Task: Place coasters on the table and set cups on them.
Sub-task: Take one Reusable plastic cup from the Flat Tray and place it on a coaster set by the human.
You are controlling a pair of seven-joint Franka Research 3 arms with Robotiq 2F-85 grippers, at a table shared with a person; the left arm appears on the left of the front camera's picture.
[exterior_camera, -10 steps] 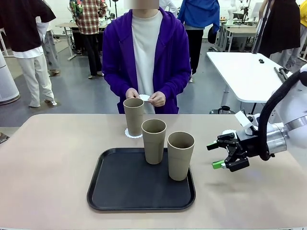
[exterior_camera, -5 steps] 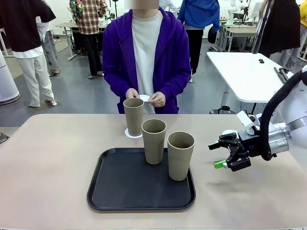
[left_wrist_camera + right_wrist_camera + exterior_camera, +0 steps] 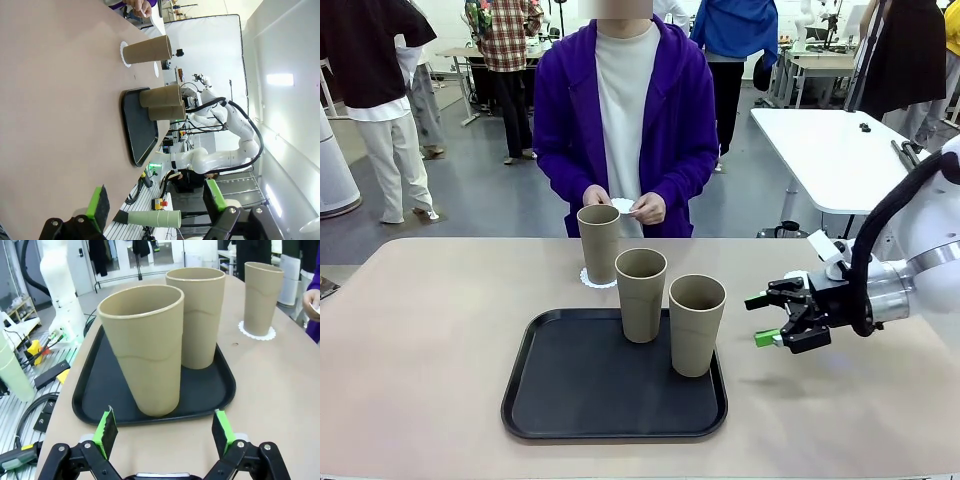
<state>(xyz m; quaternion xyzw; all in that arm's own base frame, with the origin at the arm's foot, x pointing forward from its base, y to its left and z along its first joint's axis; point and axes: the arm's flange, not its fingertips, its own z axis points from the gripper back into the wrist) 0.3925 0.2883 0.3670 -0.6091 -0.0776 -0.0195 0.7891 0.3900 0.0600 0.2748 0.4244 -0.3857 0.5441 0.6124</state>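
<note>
One tan cup [image 3: 598, 243] stands on a white lacy coaster [image 3: 597, 279] on the beige table [image 3: 420, 340], just beyond the black tray [image 3: 570, 390]. Two more cups [image 3: 641, 294] [image 3: 696, 324] stand on the tray. The person's hands hold another coaster [image 3: 623, 205] at the far edge. My right gripper [image 3: 760, 319] hovers open just right of the tray, level with the nearest cup [image 3: 145, 347], which stands ahead of its spread fingers [image 3: 106, 432]. My left gripper [image 3: 156, 200] is open, far from the cups [image 3: 160, 95], with nothing between its fingers.
A white table [image 3: 830, 150] stands behind on the right. People stand in the room beyond. The beige top is bare left of the tray and in front of it. In the right wrist view, the tray [image 3: 100, 385] reaches close to the table's edge.
My right gripper has shifted slightly left towards the nearest cup on the tray, still open. The cups, the coaster and the person's hands have not moved.
</note>
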